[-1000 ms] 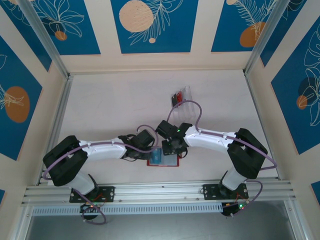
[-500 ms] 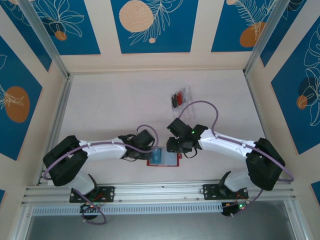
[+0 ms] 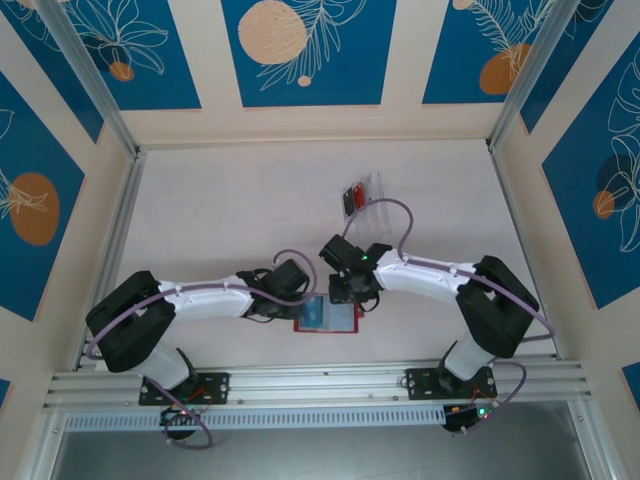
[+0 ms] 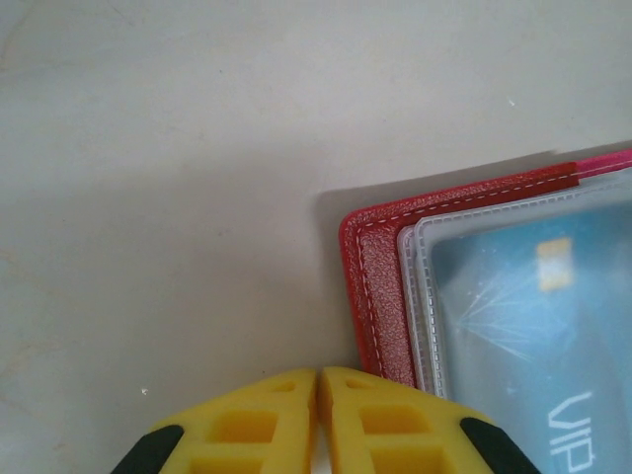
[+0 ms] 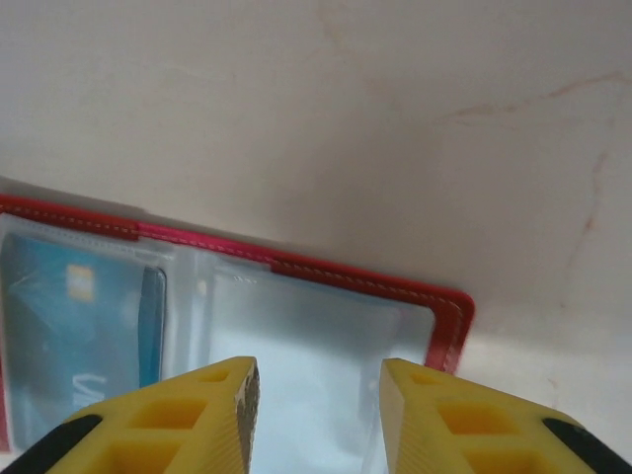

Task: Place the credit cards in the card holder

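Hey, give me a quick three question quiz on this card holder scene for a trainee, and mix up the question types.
1. True or false: the right gripper grips a card.
2. Which colour card lies inside the card holder? A red, B blue, C black.
3. Fill in: the jaws of the left gripper are ____.
Key: 1 false, its jaws stand open with nothing between them. 2 B, the blue card. 3 shut.
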Robot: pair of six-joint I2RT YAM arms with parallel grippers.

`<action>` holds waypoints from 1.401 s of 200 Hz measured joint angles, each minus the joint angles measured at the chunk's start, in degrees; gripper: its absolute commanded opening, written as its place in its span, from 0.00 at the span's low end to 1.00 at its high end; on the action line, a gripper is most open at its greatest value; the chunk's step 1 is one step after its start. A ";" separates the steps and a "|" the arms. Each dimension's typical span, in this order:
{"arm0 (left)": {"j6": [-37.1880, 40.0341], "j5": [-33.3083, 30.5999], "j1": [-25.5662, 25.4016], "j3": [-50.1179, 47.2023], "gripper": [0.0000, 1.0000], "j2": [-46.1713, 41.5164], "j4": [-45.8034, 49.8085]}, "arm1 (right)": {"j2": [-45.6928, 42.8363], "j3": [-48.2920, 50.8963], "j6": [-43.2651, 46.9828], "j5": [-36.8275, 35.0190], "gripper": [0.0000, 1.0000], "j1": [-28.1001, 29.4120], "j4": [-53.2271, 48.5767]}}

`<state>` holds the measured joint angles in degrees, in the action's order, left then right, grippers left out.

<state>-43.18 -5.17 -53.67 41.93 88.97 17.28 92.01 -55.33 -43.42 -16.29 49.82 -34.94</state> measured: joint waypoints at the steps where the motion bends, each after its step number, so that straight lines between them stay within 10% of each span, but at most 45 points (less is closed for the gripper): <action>1: 0.00 0.00 0.00 0.00 0.11 0.00 0.00 | 0.13 -0.07 0.04 -0.04 0.36 0.04 0.00; 78: -0.02 -0.02 0.00 0.00 0.11 0.00 0.00 | 7.02 -3.69 1.25 -4.61 0.24 2.40 -2.23; 125: 0.00 -0.02 0.00 0.00 0.11 0.00 0.00 | 7.43 -3.93 0.52 -4.72 0.00 3.48 -1.42; 280: -0.02 0.00 -0.04 0.02 0.11 0.09 -0.13 | 7.23 -12.72 0.39 1.51 0.00 4.46 -7.23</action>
<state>-43.20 -5.17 -53.71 41.95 89.06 17.15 99.24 -68.05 -43.03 -14.79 54.28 -42.17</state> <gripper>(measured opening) 0.108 0.064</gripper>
